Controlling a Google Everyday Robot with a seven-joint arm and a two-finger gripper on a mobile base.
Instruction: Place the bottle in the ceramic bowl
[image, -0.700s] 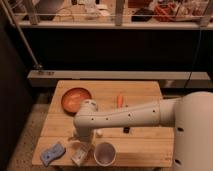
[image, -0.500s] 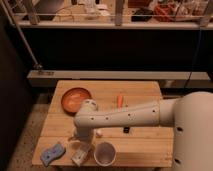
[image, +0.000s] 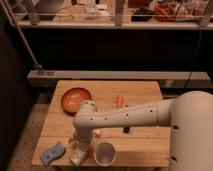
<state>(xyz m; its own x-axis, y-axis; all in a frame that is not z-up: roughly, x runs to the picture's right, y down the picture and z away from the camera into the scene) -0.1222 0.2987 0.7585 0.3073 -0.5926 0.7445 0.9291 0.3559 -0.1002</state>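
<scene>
The fingers of the gripper (image: 79, 150) are being held low at the bottle (image: 76, 158), near the front left corner of the bench (image: 145, 145); whether they are spread or clamped on it cannot be told. The bottle is being flanked by a blue sponge (image: 52, 154) and a white cup (image: 104, 152). The ceramic bowl (image: 76, 99) is being shown near the rear left corner, well apart from the bottle.

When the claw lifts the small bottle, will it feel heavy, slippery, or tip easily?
The bottle, below the claw near the table front, looks like clear plastic: probably light, perhaps slippery. Being small, it may tip when nudged.
</scene>
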